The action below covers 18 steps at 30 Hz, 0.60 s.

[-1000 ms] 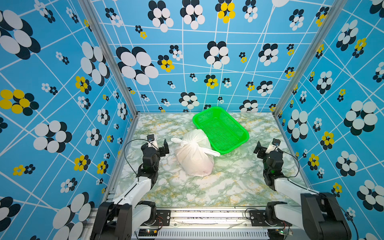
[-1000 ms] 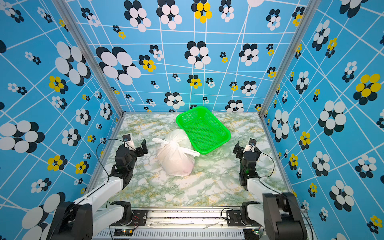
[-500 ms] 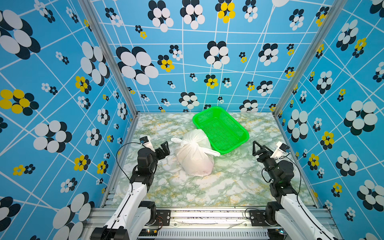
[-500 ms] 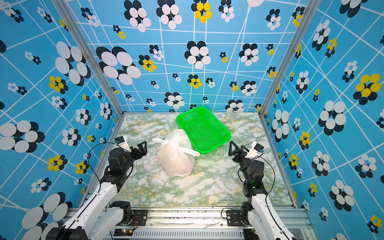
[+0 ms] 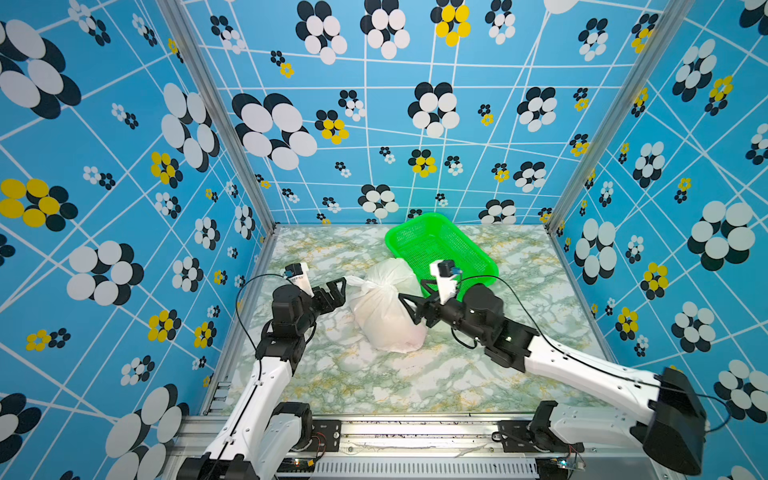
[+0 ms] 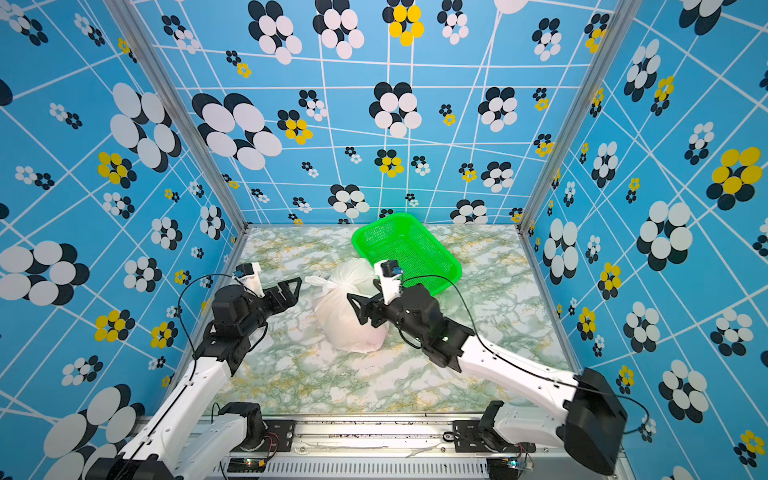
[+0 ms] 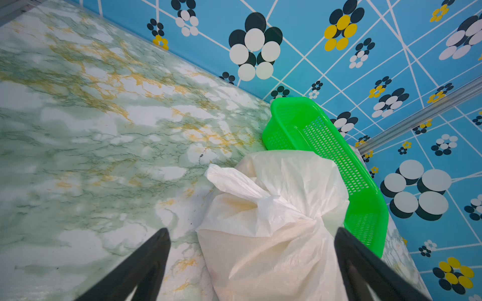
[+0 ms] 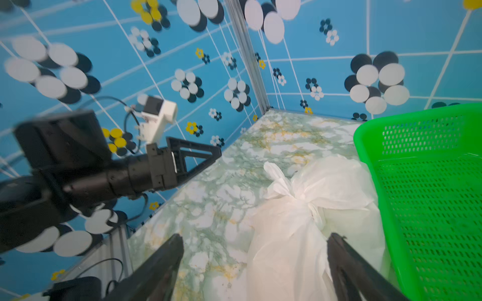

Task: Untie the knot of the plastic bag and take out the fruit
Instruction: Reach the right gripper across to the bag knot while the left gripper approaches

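Directly behind the plastic bag, the green basket touches it. Left gripper and right gripper flank the knot, both with jaws spread.

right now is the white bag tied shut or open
Tied shut: the knot cinches the plastic bag at its neck; no opening shows.
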Each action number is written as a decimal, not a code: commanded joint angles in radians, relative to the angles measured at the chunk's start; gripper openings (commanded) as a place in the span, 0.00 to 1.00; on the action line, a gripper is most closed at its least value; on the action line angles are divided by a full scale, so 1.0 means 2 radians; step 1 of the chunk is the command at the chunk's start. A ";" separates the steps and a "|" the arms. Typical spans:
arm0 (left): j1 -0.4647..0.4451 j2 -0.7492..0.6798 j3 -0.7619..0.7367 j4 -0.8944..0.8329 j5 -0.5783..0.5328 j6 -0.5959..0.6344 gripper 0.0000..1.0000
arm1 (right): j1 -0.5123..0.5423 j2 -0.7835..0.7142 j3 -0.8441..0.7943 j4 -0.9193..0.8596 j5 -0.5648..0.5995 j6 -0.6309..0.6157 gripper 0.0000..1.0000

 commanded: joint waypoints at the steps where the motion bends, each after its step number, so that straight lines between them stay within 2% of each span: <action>1: -0.012 0.012 0.029 -0.062 0.010 0.011 0.99 | 0.021 0.083 0.068 -0.089 0.045 -0.051 0.86; 5: -0.018 0.003 0.028 -0.080 0.003 0.006 0.99 | 0.031 0.164 0.140 -0.136 0.104 -0.055 0.88; 8: -0.018 -0.013 0.028 -0.099 -0.008 0.006 0.99 | 0.031 0.198 0.172 -0.166 0.131 -0.049 0.87; 18: -0.018 -0.054 0.023 -0.131 -0.014 0.005 0.99 | 0.031 0.242 0.184 -0.150 0.148 -0.033 0.85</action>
